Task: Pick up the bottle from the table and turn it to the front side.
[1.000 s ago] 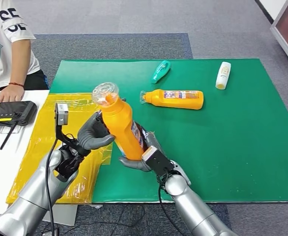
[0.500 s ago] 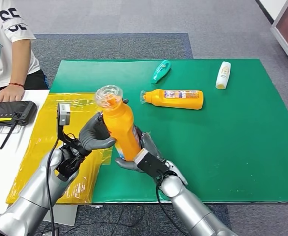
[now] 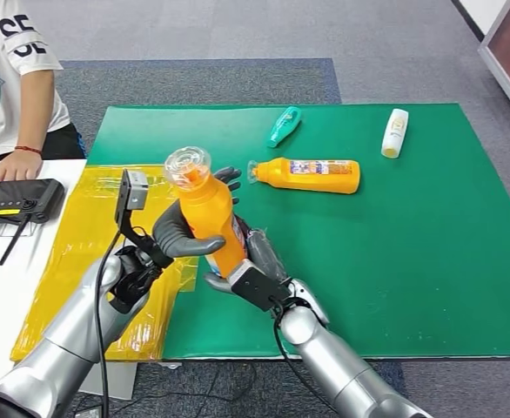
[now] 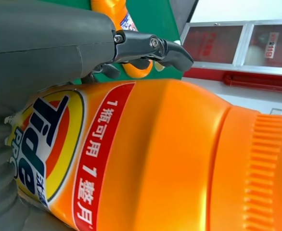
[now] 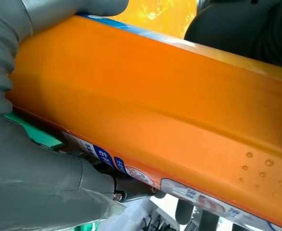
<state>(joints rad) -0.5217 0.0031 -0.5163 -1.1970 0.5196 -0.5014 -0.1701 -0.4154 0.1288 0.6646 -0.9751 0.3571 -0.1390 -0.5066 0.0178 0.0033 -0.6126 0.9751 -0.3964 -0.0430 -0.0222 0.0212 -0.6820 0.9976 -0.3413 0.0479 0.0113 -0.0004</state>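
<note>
The orange plastic detergent bottle [image 3: 210,218] with a clear cap is held upright, tilted slightly, above the near edge of the green mat [image 3: 403,261] that covers the desk. The right hand [image 3: 252,270] supports the lower body of this bottle from the near side, its fingers [image 3: 260,248] wrapped against the base. The left hand [image 3: 177,235] grips the mid-body, thumb across the near face and fingers [image 3: 229,178] curled round the far side. In the left wrist view the printed brand label [image 4: 46,149] faces that hand's palm; the right wrist view shows a plain orange side with a label strip [image 5: 139,175] along one edge. Judged risk: the smooth, rounded body may slip or over-rotate while the hands exchange grip, because neither hand encloses it fully; releasing one hand too early would drop it onto the mat. Just left of the bottle lies a yellow plastic sheet [image 3: 75,235]. Beyond the bottle lie a second orange bottle [image 3: 308,175] on its side, a teal bottle [image 3: 285,125], and farthest right, a white bottle [image 3: 395,132].
</note>
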